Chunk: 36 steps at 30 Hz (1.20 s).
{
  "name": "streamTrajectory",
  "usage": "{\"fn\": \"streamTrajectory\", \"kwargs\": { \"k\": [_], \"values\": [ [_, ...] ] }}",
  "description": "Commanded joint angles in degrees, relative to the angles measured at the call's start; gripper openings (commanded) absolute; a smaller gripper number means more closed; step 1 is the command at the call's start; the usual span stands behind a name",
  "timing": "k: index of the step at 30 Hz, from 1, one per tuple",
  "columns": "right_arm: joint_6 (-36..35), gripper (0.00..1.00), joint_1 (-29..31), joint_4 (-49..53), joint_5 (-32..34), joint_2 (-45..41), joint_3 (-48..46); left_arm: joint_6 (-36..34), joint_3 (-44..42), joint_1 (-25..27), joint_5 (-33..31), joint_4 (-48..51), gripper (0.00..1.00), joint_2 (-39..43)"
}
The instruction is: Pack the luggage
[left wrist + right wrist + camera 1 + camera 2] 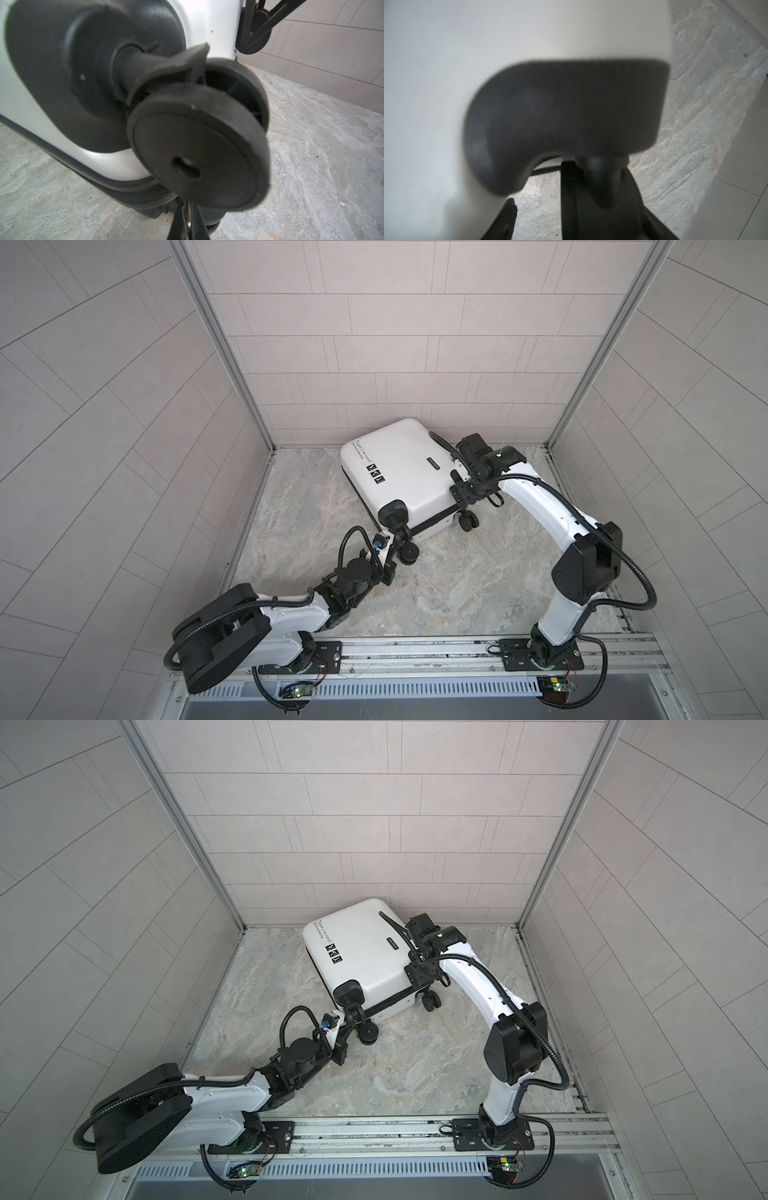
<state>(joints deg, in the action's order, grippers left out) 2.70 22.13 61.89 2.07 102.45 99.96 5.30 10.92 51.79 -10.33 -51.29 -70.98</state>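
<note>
The luggage (pixel 399 464) (pixel 361 948), a white hard-shell suitcase, lies closed and flat on the floor near the back wall, with its black wheels toward me. My left gripper (pixel 400 537) (pixel 353 1017) (pixel 188 207) is at its near-left corner, just under a wheel (pixel 197 155). It is shut on a thin metal zipper pull by the black zipper trim (pixel 135 193). My right gripper (pixel 459 493) (pixel 415 974) (pixel 571 207) is at the near-right corner. Its jaws are wide open astride a wheel mount (pixel 566 116), and floor shows between one finger and the wheel.
Tiled walls close the cell at the back and on both sides, with metal corner posts (pixel 224 344). The suitcase's far corner is almost against the back wall. Bare marble floor (pixel 457 593) lies between the suitcase and the arm-base rail (pixel 415 649).
</note>
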Motion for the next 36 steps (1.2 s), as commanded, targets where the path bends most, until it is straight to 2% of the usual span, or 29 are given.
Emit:
{"fn": "streamTrajectory", "kwargs": {
  "k": [1,3,5,8,10,14,26,36],
  "values": [
    [-1.14,0.82,-1.44,1.67,-1.98,1.35,2.99,-0.83,0.07,0.81,1.98,-3.82,0.0,0.23],
    [-1.83,0.78,-1.95,0.88,-3.1,2.46,3.24,-1.13,-0.06,0.88,1.98,-3.83,0.0,0.36],
    [-2.02,0.69,-2.39,0.78,-4.07,3.33,3.59,-1.47,-0.11,0.9,2.15,-3.83,0.0,0.57],
    [-1.54,0.46,-2.49,0.02,-6.73,3.73,3.32,-2.05,0.02,0.95,2.26,-3.99,0.0,0.8],
    [-0.71,0.28,-2.28,-0.74,-8.36,3.61,2.58,-2.9,-0.09,1.45,1.62,-4.96,0.0,0.58],
    [0.61,0.02,-0.7,-1.59,-8.88,3.71,1.28,-5.85,-0.18,4.01,-1.72,-7.89,0.0,-0.48],
    [5.82,0.0,0.88,-4.34,-10.52,3.99,-1.76,-8.18,3.09,12.45,-6.65,-14.92,0.0,-9.05],
    [7.19,0.0,3.01,-4.5,-11.32,1.08,-1.86,-7.53,9.33,15.57,-6.67,-17.7,0.0,-15.83]
  ]
}}
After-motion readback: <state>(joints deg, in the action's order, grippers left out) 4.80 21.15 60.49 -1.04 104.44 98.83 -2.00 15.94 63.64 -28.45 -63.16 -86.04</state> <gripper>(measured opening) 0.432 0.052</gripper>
